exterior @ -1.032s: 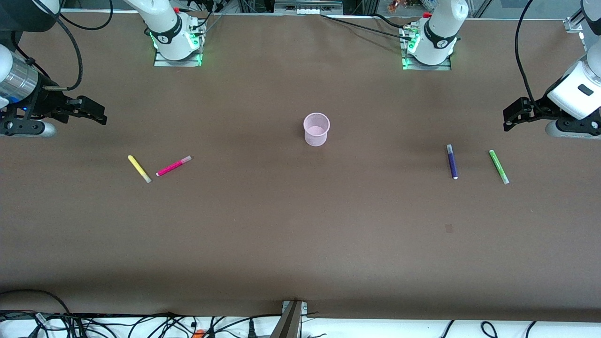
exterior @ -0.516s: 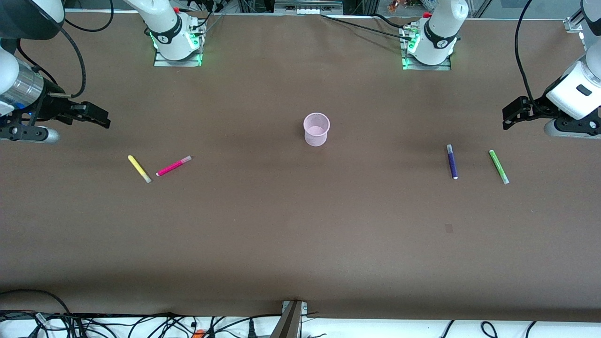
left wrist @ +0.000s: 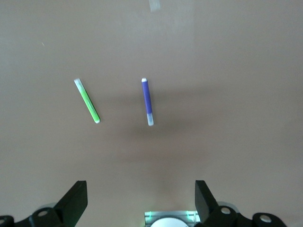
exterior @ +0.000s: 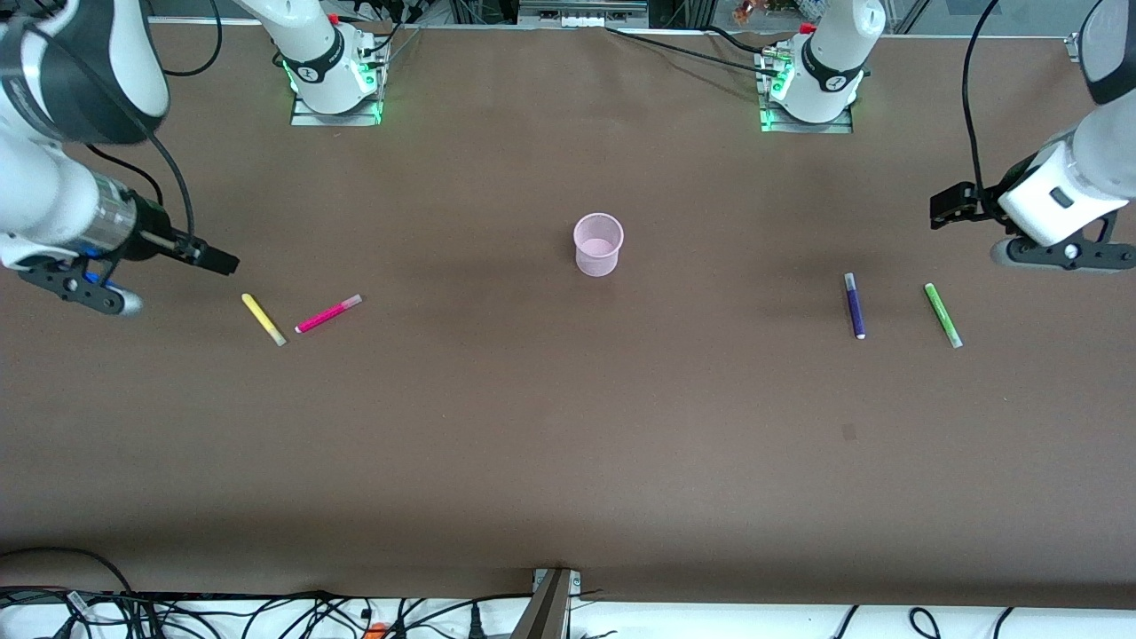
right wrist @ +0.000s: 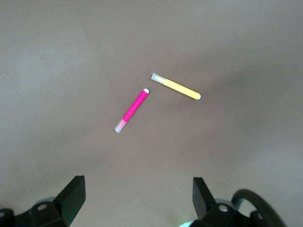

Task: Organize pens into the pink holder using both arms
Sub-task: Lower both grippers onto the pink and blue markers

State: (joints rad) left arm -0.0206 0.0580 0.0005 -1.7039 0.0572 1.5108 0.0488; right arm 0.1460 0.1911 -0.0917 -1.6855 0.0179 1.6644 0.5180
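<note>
Lying flat on the desk (exterior: pixel 568 444), all four pens wait outside the pink holder (exterior: pixel 598 244), which stands upright and empty midway between the two pairs.

The yellow pen (exterior: pixel 264 319) and magenta pen (exterior: pixel 328 313) lie at the right arm's end, their near tips almost meeting in a V. The right gripper (exterior: pixel 213 259) hangs just short of the yellow pen, which looks the likelier first pick.

The purple pen (exterior: pixel 854 305) and green pen (exterior: pixel 942 315) lie at the left arm's end, roughly parallel and apart, long axes running toward the front camera. The left gripper (exterior: pixel 945 206) hovers over bare desk near them.

Only the wrist views settle the grip: each shows its own fingers (left wrist: pixel 75 201) (right wrist: pixel 73 194) spread wide and empty, pens ahead of them. Only the front view shows the holder.
</note>
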